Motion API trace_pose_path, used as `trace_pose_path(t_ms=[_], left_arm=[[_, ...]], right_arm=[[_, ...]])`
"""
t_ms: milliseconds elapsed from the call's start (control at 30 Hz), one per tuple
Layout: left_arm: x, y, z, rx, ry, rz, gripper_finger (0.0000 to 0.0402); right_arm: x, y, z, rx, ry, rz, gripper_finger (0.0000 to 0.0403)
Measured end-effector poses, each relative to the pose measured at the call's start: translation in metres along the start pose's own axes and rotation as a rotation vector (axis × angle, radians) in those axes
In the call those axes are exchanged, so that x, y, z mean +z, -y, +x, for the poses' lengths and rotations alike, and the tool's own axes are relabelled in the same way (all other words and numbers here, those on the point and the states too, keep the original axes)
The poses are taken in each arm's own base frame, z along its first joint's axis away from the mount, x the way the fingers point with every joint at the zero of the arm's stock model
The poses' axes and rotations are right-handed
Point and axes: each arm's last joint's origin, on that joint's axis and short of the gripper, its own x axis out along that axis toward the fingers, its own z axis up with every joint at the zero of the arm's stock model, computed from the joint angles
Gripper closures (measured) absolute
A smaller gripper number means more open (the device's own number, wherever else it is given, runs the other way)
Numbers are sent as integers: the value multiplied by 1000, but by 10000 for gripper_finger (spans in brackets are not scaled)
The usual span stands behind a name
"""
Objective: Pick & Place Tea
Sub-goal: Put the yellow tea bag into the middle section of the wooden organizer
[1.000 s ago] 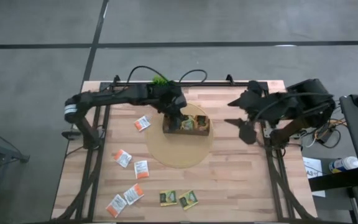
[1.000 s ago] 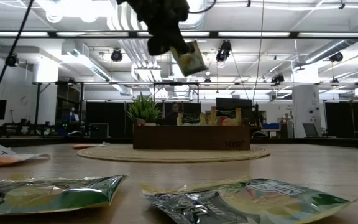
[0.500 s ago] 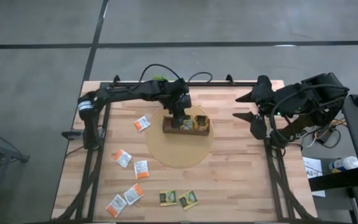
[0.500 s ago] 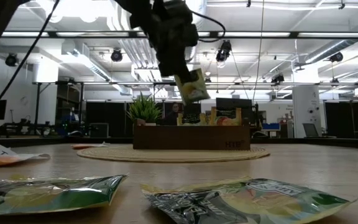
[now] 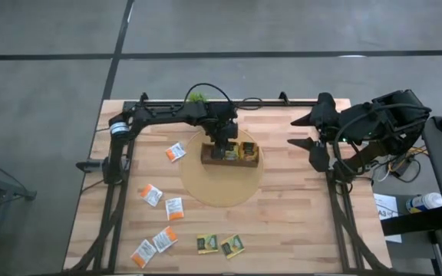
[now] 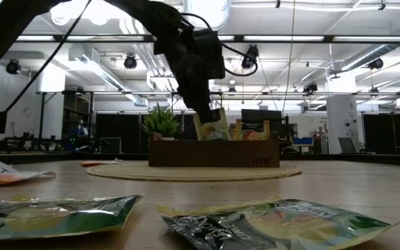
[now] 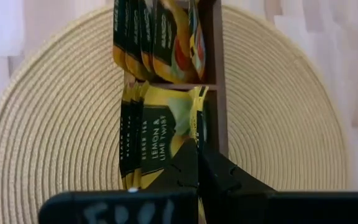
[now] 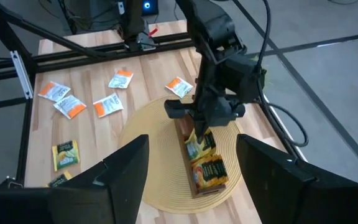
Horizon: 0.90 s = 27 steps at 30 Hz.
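Placing step: left gripper (image 7: 197, 163), clamped on a dark green-and-yellow paper tea sachet (image 7: 160, 134), lowers it into the brown wooden compartment tray (image 5: 229, 159); next, release. Right gripper (image 5: 307, 132) waits apart at three o'clock.

Tea sachets, flat square paper packets, 3 kinds. 1 green-and-yellow sachet (image 7: 166, 140), label "LEMON & LIME TWIST", upright, pinched in the closed left end effector (image 7: 197, 168), lowered among like sachets in the tray's middle compartment. 2 green-and-yellow sachets (image 5: 221, 245) flat on the bench's front edge. 5 white-and-orange sachets (image 5: 162, 208) scattered flat over the bench's left half.
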Motion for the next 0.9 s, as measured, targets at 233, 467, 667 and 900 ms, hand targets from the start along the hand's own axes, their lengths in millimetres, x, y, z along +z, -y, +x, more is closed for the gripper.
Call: trace_pose_path(t_ms=[233, 467, 667, 900], left_arm=[[-3, -4, 10, 33, -35, -15, 398], [-3, -4, 10, 35, -35, -38, 348], [-2, -2, 10, 34, -34, -54, 275], [2, 3, -2, 41, -8, -76, 224]], right_arm=[[0, 0, 0, 0, 0, 0, 165], [0, 0, 0, 0, 0, -1, 165], [0, 0, 0, 0, 0, -1, 165], [0, 0, 0, -1, -1, -1, 165]])
